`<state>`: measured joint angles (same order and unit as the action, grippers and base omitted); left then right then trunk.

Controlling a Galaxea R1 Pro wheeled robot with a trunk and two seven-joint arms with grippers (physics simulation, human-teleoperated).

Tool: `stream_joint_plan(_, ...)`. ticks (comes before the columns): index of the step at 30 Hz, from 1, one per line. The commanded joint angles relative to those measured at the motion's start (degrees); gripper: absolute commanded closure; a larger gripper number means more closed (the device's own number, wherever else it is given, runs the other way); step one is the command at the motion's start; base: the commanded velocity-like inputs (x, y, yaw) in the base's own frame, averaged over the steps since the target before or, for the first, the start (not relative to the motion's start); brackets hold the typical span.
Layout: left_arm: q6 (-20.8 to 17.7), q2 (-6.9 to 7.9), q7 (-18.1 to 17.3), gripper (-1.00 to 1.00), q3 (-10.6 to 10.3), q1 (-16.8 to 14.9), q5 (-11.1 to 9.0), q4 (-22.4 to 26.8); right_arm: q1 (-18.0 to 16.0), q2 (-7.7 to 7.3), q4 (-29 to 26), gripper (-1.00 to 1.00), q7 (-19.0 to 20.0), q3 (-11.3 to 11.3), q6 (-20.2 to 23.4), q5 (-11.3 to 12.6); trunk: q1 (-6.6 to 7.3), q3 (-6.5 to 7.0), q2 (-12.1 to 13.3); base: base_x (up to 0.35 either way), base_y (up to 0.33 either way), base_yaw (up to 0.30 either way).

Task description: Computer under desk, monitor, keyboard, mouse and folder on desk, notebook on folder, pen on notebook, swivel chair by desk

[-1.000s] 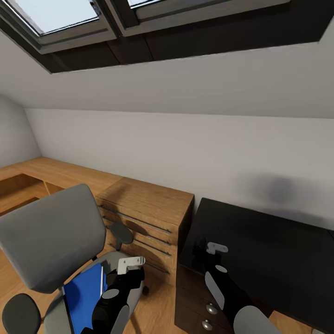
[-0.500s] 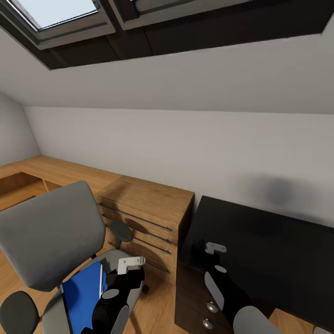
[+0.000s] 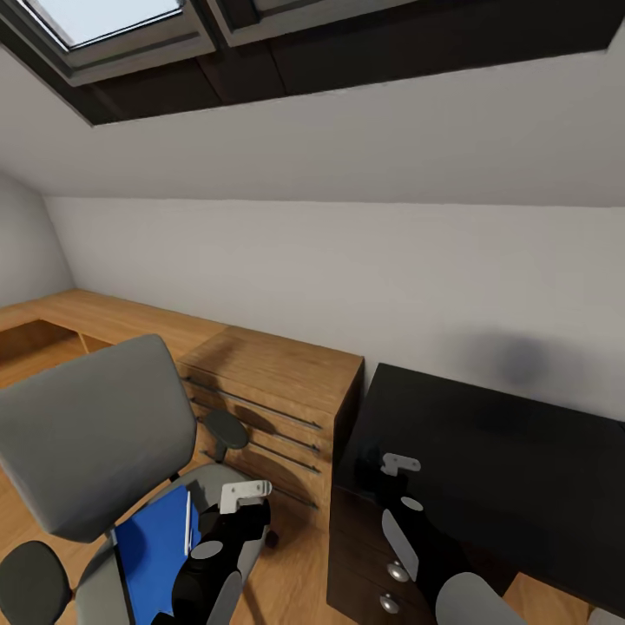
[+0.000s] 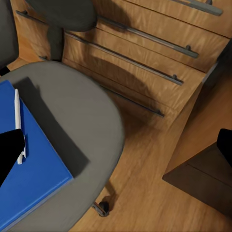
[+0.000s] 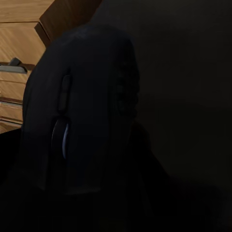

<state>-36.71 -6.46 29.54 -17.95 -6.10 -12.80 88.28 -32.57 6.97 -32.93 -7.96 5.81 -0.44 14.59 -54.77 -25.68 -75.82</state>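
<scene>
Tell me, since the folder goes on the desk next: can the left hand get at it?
Probably yes: the left hand hovers beside the blue folder, whose top bears only a pen.

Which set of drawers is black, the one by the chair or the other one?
The other one: the drawers under the black desk are black with round knobs. The drawers by the chair are wooden with long bar handles.

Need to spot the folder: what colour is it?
Bright blue flat rectangular folder on the chair seat; left wrist view shows it best.

A low wooden drawer chest with thin metal rail handles (image 3: 278,408) stands against the pale grey sloped wall (image 3: 347,269), beneath the dark-framed skylight (image 3: 113,26).
</scene>
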Motion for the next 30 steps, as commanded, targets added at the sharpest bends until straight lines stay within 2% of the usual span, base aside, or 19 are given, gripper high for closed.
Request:
stream_joint_plan(1, -0.1, 0.04, 0.5, -1.0, -0.1, 0.0, -0.6, 0.1, 0.0, -0.04, 0.0, 1.0, -0.5, 0.4, -0.1, 0.8, 0.0, -0.06, 0.0, 0.0, 0.0, 0.0)
stream_joint_plan(27, -0.1, 0.23, 0.4, -1.0, 0.0, 0.0, -0.7, -0.3, 0.0, -0.03, 0.0, 1.0, -0.6, 0.4, -0.1, 0.6, 0.0, -0.06, 0.0, 0.0, 0.031, 0.0)
stream_joint_plan(28, -0.1, 0.22, 0.4, -1.0, 0.0, 0.0, -0.7, -0.3, 0.0, -0.03, 0.0, -1.0, -0.7, 0.4, -0.1, 0.6, 0.0, -0.06, 0.0, 0.0, 0.0, 0.0)
stream_joint_plan(30, -0.1, 0.22, 0.4, -1.0, 0.0, 0.0, -0.7, -0.3, 0.0, -0.03, -0.1, -1.0, -0.8, 0.4, -0.1, 0.5, 0.0, -0.06, 0.0, 0.0, 0.0, 0.0)
